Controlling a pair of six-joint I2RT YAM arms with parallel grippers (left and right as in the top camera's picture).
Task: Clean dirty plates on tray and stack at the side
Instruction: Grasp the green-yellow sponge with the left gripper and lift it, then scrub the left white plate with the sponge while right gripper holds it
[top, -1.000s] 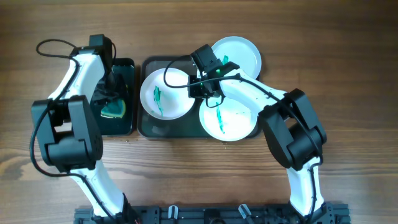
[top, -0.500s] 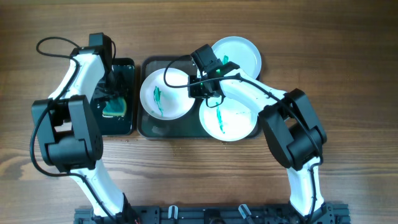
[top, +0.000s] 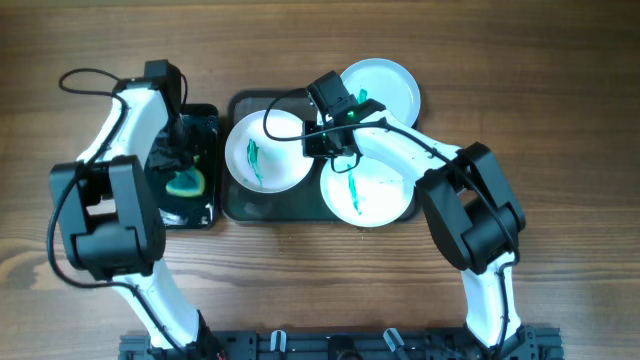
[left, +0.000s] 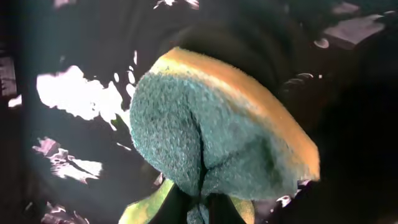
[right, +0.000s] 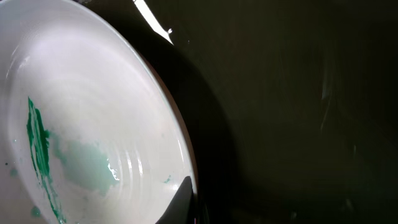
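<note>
On the dark tray (top: 240, 203) lies a white plate (top: 262, 155) with a teal streak. My right gripper (top: 316, 147) is shut on that plate's right rim, and the right wrist view shows one dark finger (right: 182, 198) lying over the rim of the plate (right: 93, 124). A pale blue streaked plate (top: 372, 195) rests at the tray's right end, and a third white plate (top: 385, 85) sits behind it. At the left, my left gripper (top: 179, 165) is shut on the green-yellow sponge (top: 184, 183). The sponge (left: 211, 137) is pinched and bulging at the left gripper (left: 202, 202).
A smaller glossy black tray (top: 205, 115) stands left of the dark tray, under my left arm. Bare wooden table (top: 560, 120) lies all around. The arm bases sit at the near edge.
My left gripper has closed on the sponge, which now looks bunched up, and the black tray has shifted a little. The right arm and the plates have not moved.
</note>
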